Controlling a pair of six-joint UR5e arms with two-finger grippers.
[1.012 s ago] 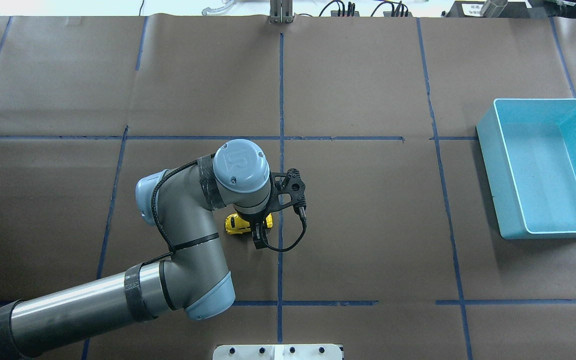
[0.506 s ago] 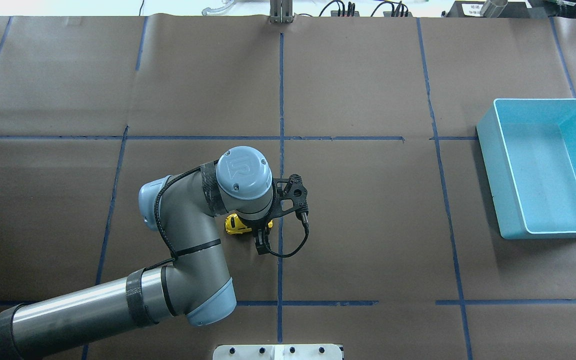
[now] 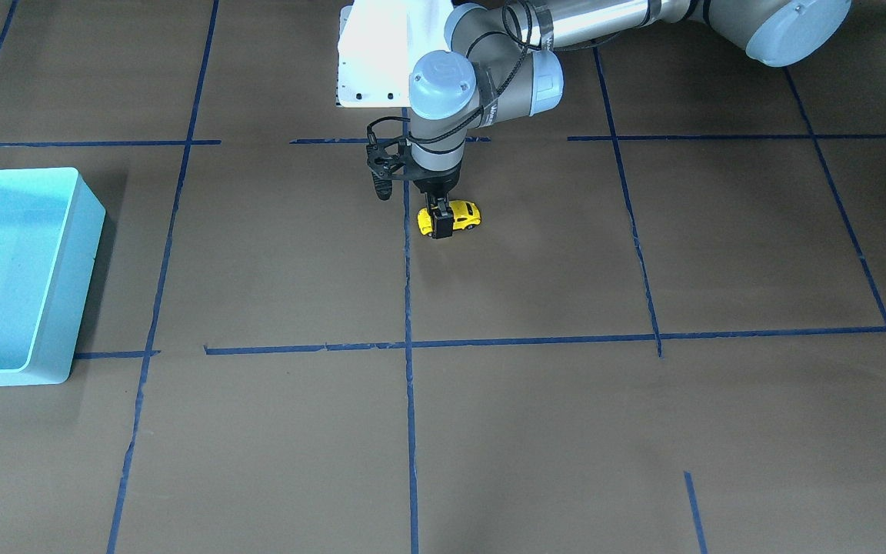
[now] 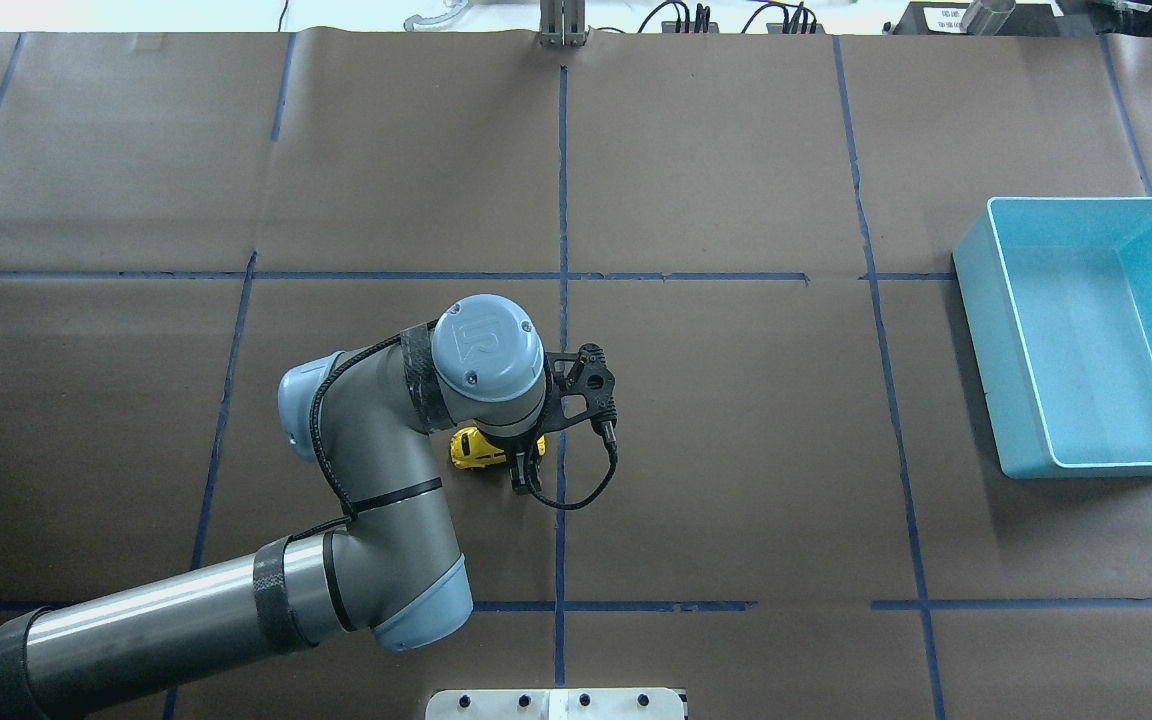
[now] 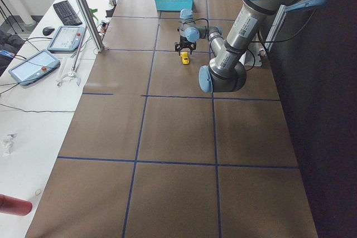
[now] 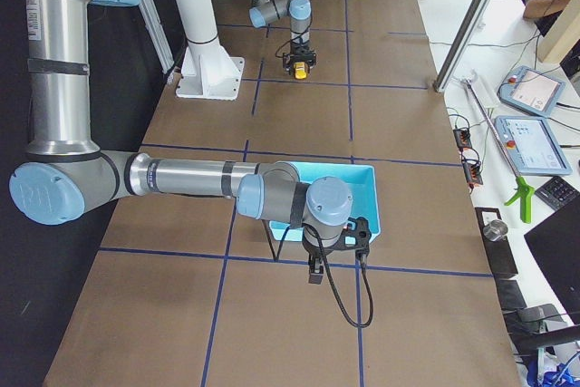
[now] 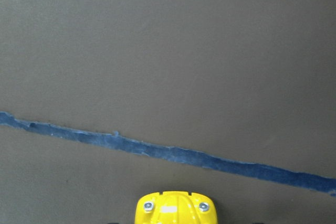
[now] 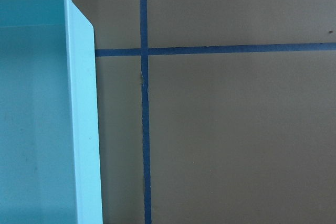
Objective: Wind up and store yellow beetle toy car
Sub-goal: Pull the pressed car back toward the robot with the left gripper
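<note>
Only starts closing on yellow car (image 3: 464, 216) w/ left gripper (image 3: 443, 225), fingers not yet pinched in on its sides, wheels seemingly on table (image 3: 643, 431), well apart from blue bin (image 4: 996, 340), off to robot's left of it. Has nudged wrist slightly vs 1 s ago, no nearer bin; approx. nil vs 0.5 s ago; car's spot unchanged. Prob. means storing not begun; can't tell if wind-up pull under way yet. Can't tell open/shut for right gripper, parked near bin. Reads "UR" on wrist cap (image 4: 484, 343); no other legible txt.

The left end effector (image 3: 444, 220) points down, starting to close over the yellow beetle toy car (image 3: 467, 213).
</note>
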